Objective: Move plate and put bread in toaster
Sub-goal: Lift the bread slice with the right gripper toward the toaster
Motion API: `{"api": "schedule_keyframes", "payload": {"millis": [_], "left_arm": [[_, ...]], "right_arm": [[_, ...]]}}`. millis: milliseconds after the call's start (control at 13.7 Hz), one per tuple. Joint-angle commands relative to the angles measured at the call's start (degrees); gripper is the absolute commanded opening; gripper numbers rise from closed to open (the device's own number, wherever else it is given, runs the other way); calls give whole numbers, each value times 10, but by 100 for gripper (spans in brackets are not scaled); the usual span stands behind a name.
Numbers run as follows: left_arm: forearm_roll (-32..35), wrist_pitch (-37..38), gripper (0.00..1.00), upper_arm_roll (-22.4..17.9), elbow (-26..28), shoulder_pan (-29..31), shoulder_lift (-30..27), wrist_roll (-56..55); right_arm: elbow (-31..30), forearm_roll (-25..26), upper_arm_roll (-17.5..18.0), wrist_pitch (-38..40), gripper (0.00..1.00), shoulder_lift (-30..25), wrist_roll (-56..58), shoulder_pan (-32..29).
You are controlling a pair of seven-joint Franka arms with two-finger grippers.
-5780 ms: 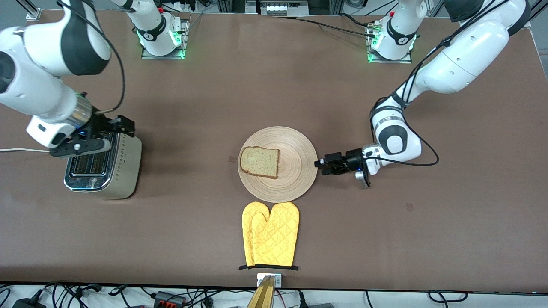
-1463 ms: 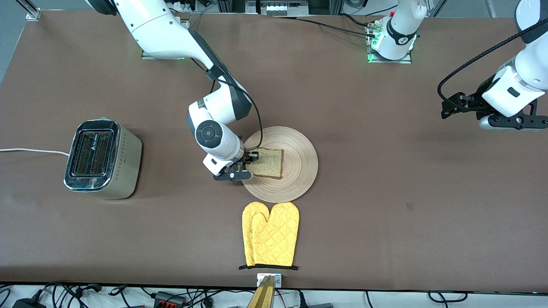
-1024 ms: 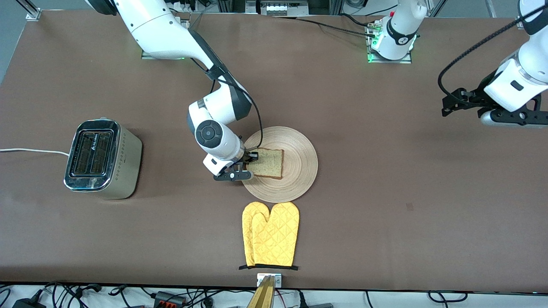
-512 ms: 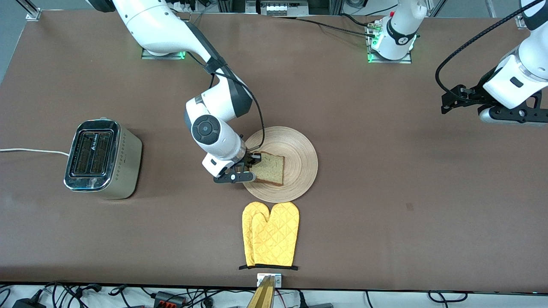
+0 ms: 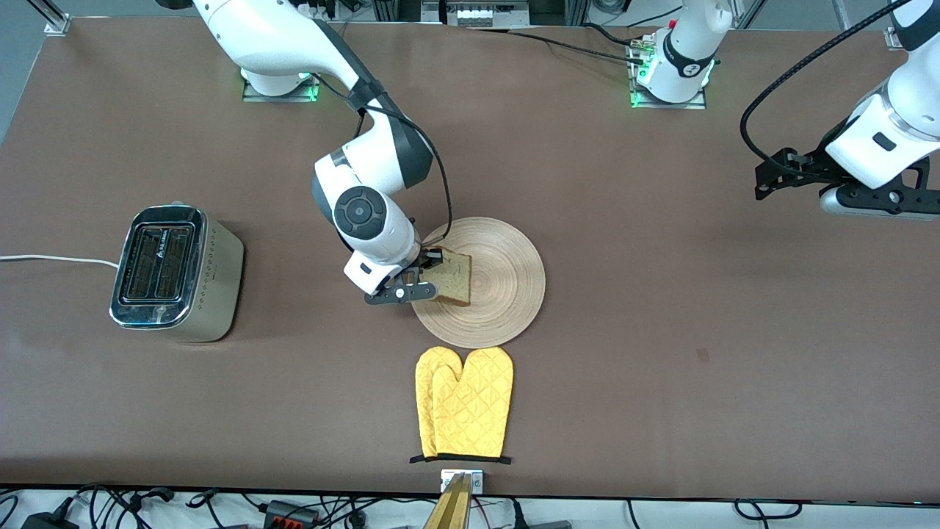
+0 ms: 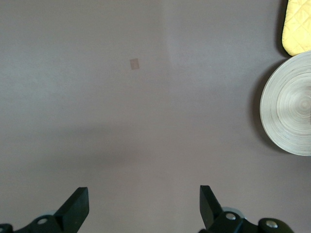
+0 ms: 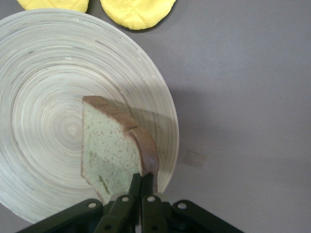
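Observation:
The light-wood plate (image 5: 496,283) lies mid-table; it also shows in the right wrist view (image 7: 53,73) and at the edge of the left wrist view (image 6: 291,109). My right gripper (image 5: 428,273) is shut on the bread (image 5: 452,275) at its crust edge and holds it tilted up above the plate's rim toward the right arm's end; the right wrist view shows the slice (image 7: 109,145) pinched in the gripper (image 7: 142,180). The cream and chrome toaster (image 5: 176,273) stands at the right arm's end, slots empty. My left gripper (image 5: 764,185) is open and empty, raised over the left arm's end (image 6: 143,206).
A pair of yellow oven mitts (image 5: 463,402) lies nearer to the front camera than the plate, close to the table's front edge. The toaster's white cord (image 5: 51,258) runs off the table's end. Small tape marks (image 5: 703,355) sit on the brown table.
My right gripper has lifted the bread's gripped edge off the plate, tilting the slice up, after moving in from the right arm's end toward mid-table. My left arm has risen and moved away from the plate.

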State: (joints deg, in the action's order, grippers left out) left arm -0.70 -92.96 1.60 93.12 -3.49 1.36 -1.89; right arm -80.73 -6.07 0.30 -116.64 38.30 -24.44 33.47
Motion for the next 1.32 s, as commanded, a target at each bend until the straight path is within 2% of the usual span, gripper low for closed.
{"api": "schedule_keyframes", "payload": {"millis": [0,146,366,585,659,805,951,1098,1244], "left_arm": [[11,14,100,2,-22,-1,9,-8],[13,14,100,3,-35,-1,13,-8],[13,12,100,2,-34,4,13,-9],[13,14,100,2,-33,6,12,-10],[13,14,100,2,-33,6,12,-10],[13,15,100,2,-33,6,12,-10],[13,15,100,2,-33,6,12,-10],[13,15,100,2,-34,6,12,-10],[13,16,100,3,-34,6,11,-10]], "right_arm": [[19,22,-4,51,0,-21,4,-2],[62,38,-4,117,0,-23,4,-2],[73,75,-4,153,0,-29,13,-9],[73,165,-19,215,0,-52,48,-15],[73,174,-23,232,0,-58,78,-23],[73,178,-41,269,0,-78,133,-52],[73,202,-76,301,0,-98,204,-61],[73,265,-104,335,0,-113,263,-59],[73,314,-116,353,0,-129,295,-62]]}}
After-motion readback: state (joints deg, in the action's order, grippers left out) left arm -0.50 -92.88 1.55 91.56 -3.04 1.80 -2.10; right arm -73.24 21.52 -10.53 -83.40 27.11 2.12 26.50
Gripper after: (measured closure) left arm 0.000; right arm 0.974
